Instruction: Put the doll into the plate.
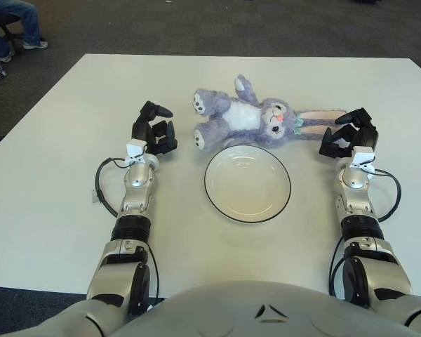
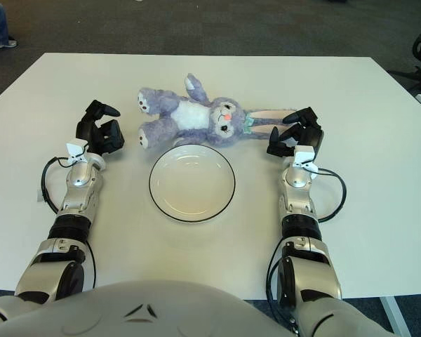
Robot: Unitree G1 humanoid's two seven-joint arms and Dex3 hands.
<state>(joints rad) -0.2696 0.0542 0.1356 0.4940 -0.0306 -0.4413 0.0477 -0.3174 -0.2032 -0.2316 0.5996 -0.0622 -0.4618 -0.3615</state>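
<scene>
Right hand (image 1: 349,133) by doll (image 1: 256,116) ears — plate (image 1: 217,199) nearer, bare

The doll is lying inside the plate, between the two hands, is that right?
Not quite. The doll lies on the table just behind the plate, not inside it, as the left eye view shows. It is between the left hand and the right hand.

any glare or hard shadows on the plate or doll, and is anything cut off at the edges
Left eye view: light is soft and even, the plate has small glare spots, the doll casts only a faint shadow, and a seated person is cropped at the top left corner. Right eye view: same even light, and a chair is cut off at the right edge.
</scene>
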